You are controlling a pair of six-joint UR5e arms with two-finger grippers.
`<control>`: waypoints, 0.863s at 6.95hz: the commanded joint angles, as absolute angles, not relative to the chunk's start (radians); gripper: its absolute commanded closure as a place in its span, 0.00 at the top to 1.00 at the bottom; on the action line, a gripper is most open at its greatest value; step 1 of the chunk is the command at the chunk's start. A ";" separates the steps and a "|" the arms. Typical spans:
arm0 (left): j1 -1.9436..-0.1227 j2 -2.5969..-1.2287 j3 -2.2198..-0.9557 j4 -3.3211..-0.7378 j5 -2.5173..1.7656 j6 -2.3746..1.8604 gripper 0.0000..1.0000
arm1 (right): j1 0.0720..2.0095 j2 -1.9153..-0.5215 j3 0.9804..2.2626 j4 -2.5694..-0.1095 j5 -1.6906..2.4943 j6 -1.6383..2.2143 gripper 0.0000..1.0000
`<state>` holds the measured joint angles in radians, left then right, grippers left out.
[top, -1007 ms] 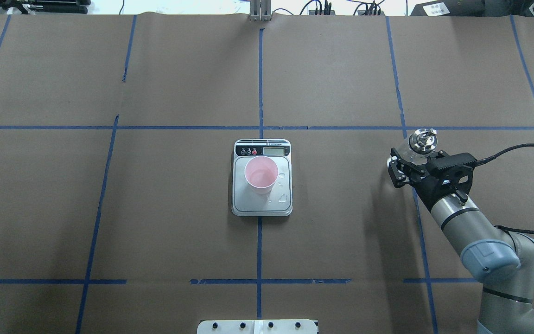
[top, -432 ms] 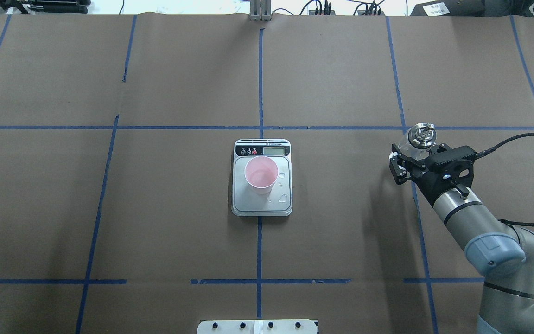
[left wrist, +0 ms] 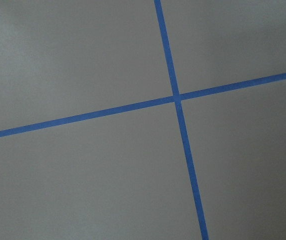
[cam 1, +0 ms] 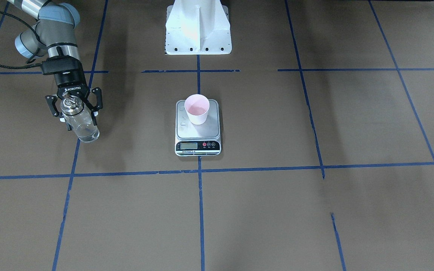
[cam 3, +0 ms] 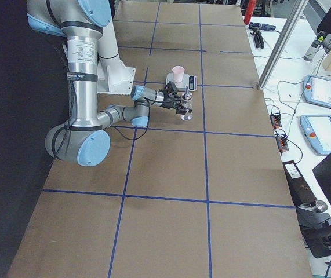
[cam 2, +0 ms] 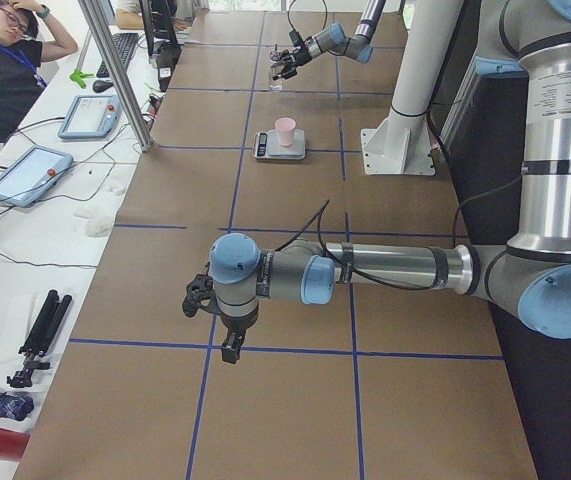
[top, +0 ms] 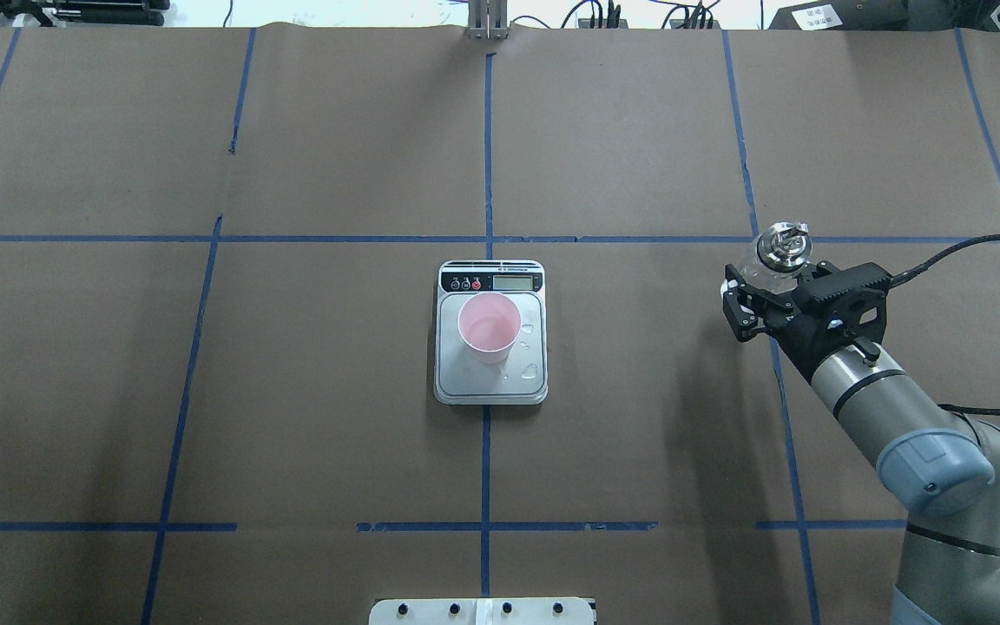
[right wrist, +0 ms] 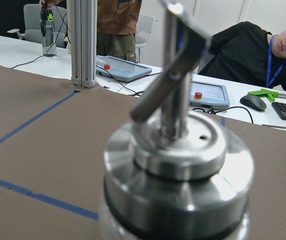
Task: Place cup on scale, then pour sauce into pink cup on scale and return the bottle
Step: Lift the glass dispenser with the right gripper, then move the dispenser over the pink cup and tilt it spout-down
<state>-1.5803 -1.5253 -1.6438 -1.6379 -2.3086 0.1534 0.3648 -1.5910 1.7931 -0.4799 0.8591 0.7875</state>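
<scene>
The pale pink cup point(top: 489, 325) stands on the steel platform of the scale point(top: 487, 386), also in the front-facing view point(cam 1: 197, 108), with a little clear liquid in it. My right gripper point(top: 769, 279) is shut on the clear glass bottle point(top: 782, 247) at the table's right side, well away from the scale. In the front-facing view the bottle point(cam 1: 82, 126) is upright, its base at or just above the table; I cannot tell which. Its metal spout fills the right wrist view point(right wrist: 178, 150). My left gripper point(cam 2: 220, 322) shows only in the exterior left view, open and empty.
A few clear droplets point(top: 531, 371) lie on the scale's platform beside the cup. Blue tape lines point(top: 487, 148) cross the brown table. The robot's white base point(cam 1: 197, 28) stands behind the scale. Operators and tablets point(cam 2: 27, 172) are past the far edge.
My right gripper has moved a little away from the robot with the bottle in it. The cup and scale have not moved.
</scene>
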 commanded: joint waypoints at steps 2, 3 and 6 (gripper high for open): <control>-1.578 -1.525 -1.647 -1.638 -2.309 0.153 1.00 | 0.365 -1.469 1.853 -0.756 0.856 0.643 0.00; -1.578 -1.525 -1.647 -1.637 -2.309 0.153 1.00 | 0.364 -1.366 1.858 -0.940 0.823 0.594 0.00; -1.578 -1.525 -1.647 -1.637 -2.309 0.153 1.00 | 0.258 -1.205 1.850 -1.289 0.579 0.370 0.00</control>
<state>-1.5785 -1.5248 -1.6474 -1.6368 -2.3086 0.1534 0.3067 -1.2631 1.8516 -1.1545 0.6822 0.4673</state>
